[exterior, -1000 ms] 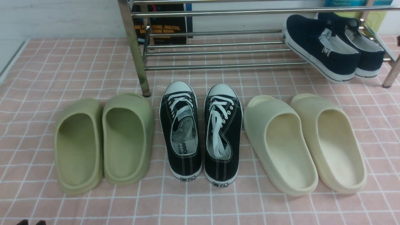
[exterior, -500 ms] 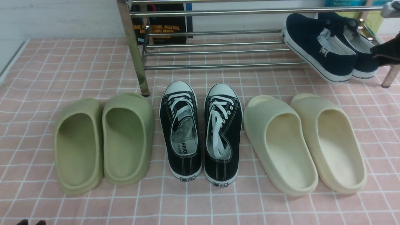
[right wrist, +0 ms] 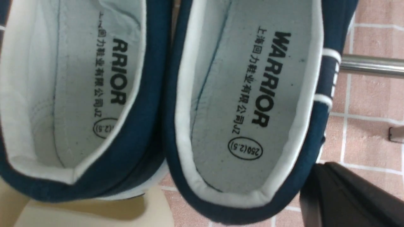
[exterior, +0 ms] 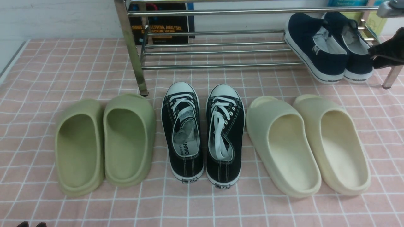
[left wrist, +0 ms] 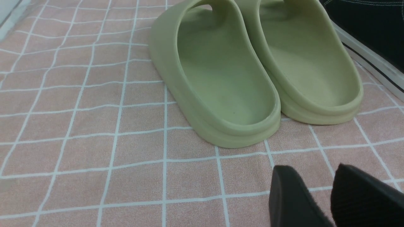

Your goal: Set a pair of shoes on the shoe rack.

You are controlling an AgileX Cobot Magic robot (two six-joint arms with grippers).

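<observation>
The pair of shoes [exterior: 328, 47] sits on the lower bars of the shoe rack [exterior: 217, 50], at about 1 o'clock in the front view, heels overhanging the front bar toward the worktop [exterior: 47, 63]. The right claw [exterior: 386, 53] is clenched, holding nothing, just beside the right-hand shoe's heel at its 3 o'clock; whether it touches is unclear. In the right wrist view the claw [right wrist: 347, 195] lies beside the heel rim. The left claw [left wrist: 325, 195] is spread apart, empty, near the green slippers [left wrist: 252, 69].
</observation>
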